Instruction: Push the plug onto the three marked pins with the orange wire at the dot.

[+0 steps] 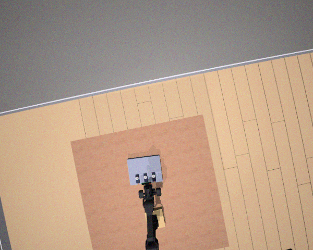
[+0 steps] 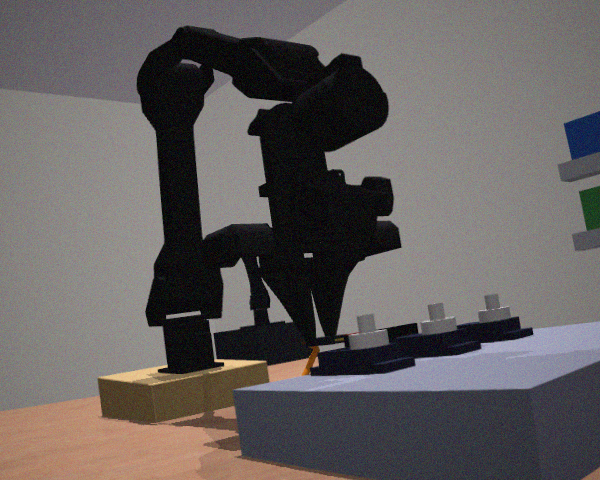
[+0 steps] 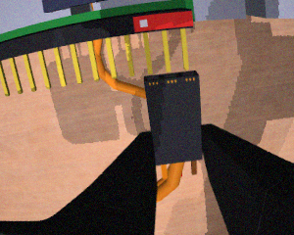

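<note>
My gripper (image 3: 176, 139) (image 2: 321, 339) is shut on the dark flat plug (image 3: 174, 115), one finger on each side. The plug's three-hole end faces the pin row. The orange wire leaves the plug's rear at left, the brown wire (image 3: 194, 167) at right. The red band (image 3: 164, 22) with a white dot (image 3: 143, 23) at its left end marks three yellow pins (image 3: 167, 51). In the wrist view their tips end just before the plug, nearly in line with the holes, the plug a touch to the right. Relative height is unclear. The holder (image 1: 142, 165) (image 2: 383, 428) is a blue-grey block.
Unmarked pins (image 3: 61, 69) run on to the left. The orange lead (image 3: 108, 78) curves from the holder to beside the plug. Three dark servos with white hubs (image 1: 136, 178) (image 1: 145, 177) (image 1: 153, 176) sit along the holder's near edge. The arm's base stands on a yellow block (image 2: 135, 397).
</note>
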Tool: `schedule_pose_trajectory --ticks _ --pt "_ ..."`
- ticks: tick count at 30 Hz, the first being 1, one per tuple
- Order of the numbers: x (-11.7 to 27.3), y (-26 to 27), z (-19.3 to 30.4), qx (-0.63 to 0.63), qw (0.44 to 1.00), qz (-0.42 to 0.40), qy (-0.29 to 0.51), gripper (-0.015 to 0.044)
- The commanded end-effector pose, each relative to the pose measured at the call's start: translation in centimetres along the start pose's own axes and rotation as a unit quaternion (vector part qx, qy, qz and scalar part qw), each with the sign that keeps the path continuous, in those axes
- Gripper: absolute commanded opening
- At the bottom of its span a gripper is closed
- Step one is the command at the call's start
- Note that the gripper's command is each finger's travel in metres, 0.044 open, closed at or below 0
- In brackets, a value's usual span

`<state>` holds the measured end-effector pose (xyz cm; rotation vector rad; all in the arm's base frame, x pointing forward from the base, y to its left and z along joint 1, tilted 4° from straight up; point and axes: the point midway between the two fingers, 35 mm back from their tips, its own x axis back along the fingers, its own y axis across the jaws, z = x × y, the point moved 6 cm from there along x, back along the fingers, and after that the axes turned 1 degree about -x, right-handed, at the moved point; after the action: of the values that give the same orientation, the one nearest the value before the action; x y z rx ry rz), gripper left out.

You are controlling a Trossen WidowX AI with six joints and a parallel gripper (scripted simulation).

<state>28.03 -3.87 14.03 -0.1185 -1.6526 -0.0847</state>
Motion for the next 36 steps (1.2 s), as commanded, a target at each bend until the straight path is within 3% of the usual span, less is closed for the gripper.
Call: schedule_pose_trajectory --ticks 1,30,36 --pt "0.0 0.0 -0.3 -0.001 1.0 0.001 0.0 0.0" --pt "0.0 0.0 -2.1 -0.001 1.0 0.001 -0.001 0.0" --pt "-0.3 0.1 -1.7 -0.001 1.0 0.001 0.0 0.0157"
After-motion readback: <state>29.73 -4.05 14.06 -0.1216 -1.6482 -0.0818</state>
